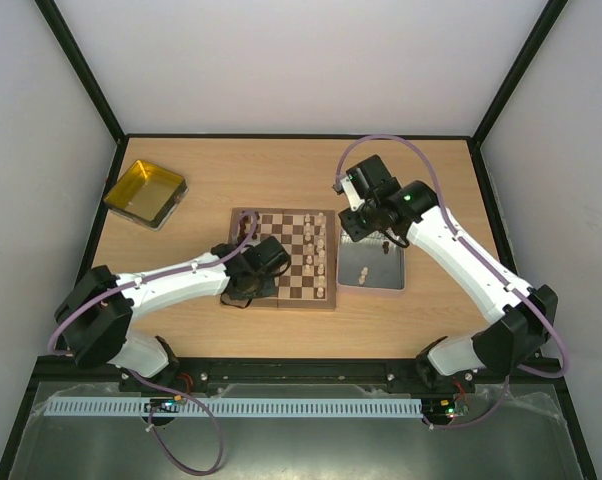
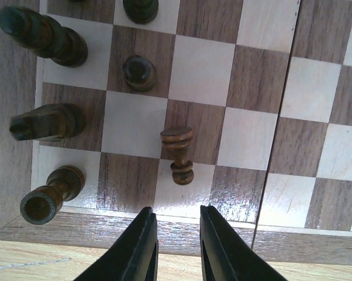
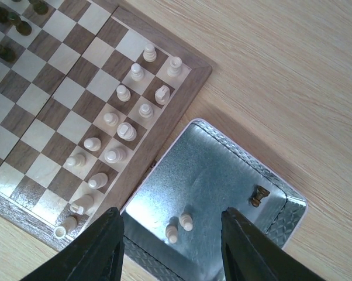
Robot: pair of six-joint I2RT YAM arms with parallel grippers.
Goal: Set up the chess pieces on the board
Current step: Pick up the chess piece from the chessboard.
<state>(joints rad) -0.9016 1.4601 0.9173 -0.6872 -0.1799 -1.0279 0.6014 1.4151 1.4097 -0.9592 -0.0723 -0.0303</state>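
While the left gripper [image 2: 177,211] hangs over the near rim of the board [image 2: 106,227], its two black fingers [image 2: 142,246] stand a little apart with nothing between them. Just beyond the fingertips, clear of them, a dark pawn [image 2: 178,153] lies on its side across a dark square and a pale one, with its head toward the gripper. Several dark chessmen [image 2: 140,73] stand upright on the squares to its left.

The right gripper [image 3: 171,212] hovers over the grey metal tray [image 3: 223,170], its jaws wide apart and empty. Two pale pieces [image 3: 186,221] stand close together on the tray floor below the gap. A small brown piece [image 3: 259,196] sits apart near the tray's far wall.

The tray lies just beside the board. Along the board edge nearest it, pale chessmen [image 3: 124,130] stand in two rows.

From above, the board sits in the middle of the table [image 1: 281,170], and a yellow tray [image 1: 146,188] lies well apart at the far left.
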